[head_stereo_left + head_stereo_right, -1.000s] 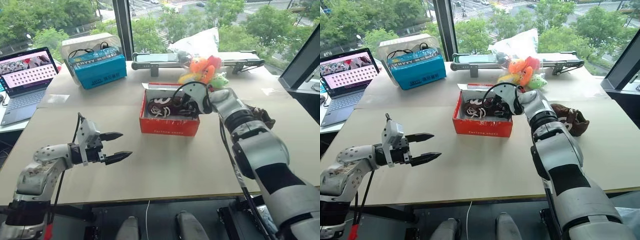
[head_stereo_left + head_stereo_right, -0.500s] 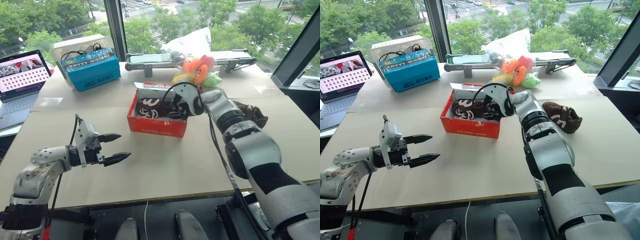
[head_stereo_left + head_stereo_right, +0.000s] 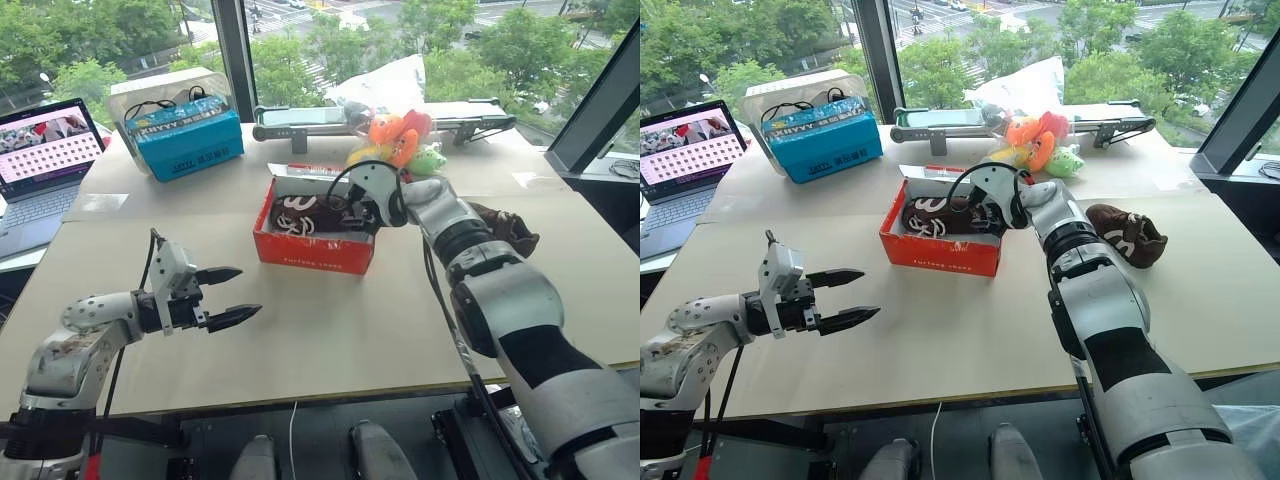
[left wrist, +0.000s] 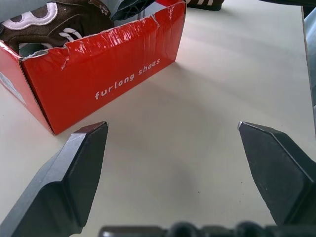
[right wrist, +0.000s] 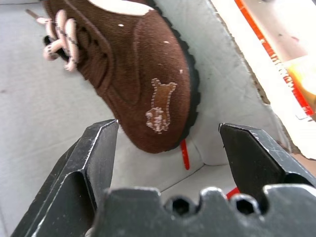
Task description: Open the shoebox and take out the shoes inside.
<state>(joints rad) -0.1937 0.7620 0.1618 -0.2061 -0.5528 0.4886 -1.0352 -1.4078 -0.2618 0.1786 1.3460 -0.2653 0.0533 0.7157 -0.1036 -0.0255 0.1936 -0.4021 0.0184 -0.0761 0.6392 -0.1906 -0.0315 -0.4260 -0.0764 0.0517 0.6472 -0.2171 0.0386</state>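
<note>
The red shoebox (image 3: 940,243) sits open mid-table. One brown shoe (image 5: 133,74) lies inside; the other (image 3: 1126,233) rests on the table (image 3: 970,340). Right gripper (image 5: 168,140) is inside the box, jaws wide, apparently not touching the heel. Left gripper (image 3: 845,297) hovers apart, jaws wide.

One shoe (image 3: 940,215) in shoebox (image 3: 940,253), another (image 3: 1125,233) right.

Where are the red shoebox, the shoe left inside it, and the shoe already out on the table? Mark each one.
red shoebox (image 3: 937,254), right eye view, on its front wall.
shoe in the box (image 5: 133,64), right wrist view, on its brown side.
shoe on the table (image 3: 1124,233), right eye view, on its upper.
</note>
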